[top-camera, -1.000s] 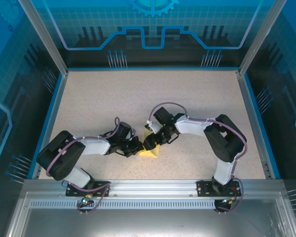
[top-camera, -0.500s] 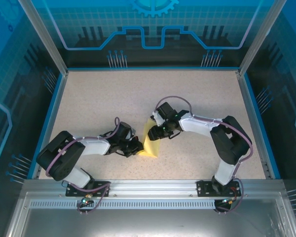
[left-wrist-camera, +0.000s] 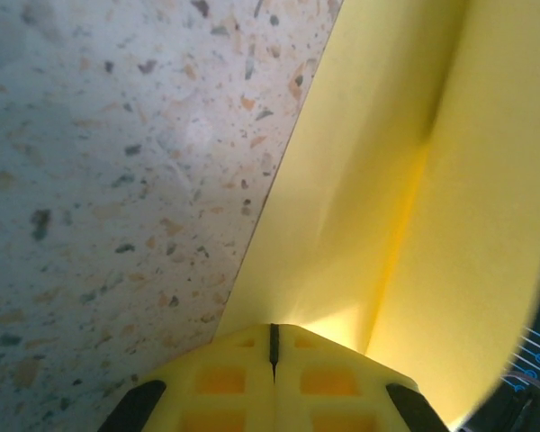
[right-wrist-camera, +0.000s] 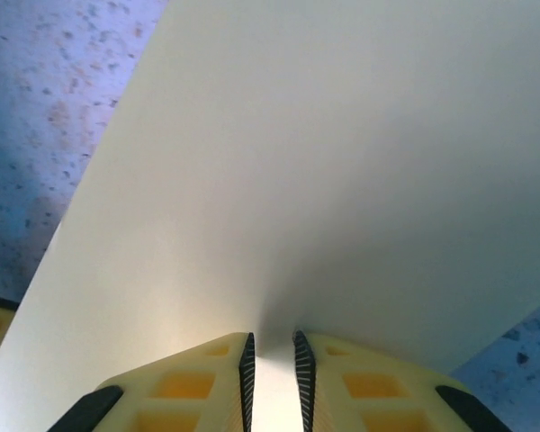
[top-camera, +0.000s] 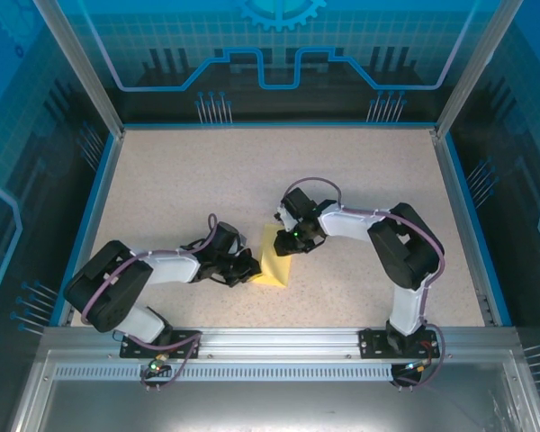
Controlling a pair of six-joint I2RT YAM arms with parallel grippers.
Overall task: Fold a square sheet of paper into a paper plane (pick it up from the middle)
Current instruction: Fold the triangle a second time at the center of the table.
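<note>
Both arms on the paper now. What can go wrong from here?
1. The left fingers are shut on the sheet and the right fingers are closing over its face: opposing pulls could tear it.
2. The right fingers are still apart, so it may slip out.
3. It bows near the left fingers; a stray crease could set.

The left gripper (left-wrist-camera: pixel 273 349) is showing its two yellow waffle-patterned plastic fingers (left-wrist-camera: pixel 218 382) pressed together, only a thin dark seam running between them; a thin yellow folded sheet of paper (left-wrist-camera: pixel 405 180) is meeting the fingertips and appears nipped there, fanning away ahead of the jaws and to their right, a soft crease running along it; the pale speckled stone-look tabletop (left-wrist-camera: pixel 117 180) is lying ahead and left of the jaws.
</note>
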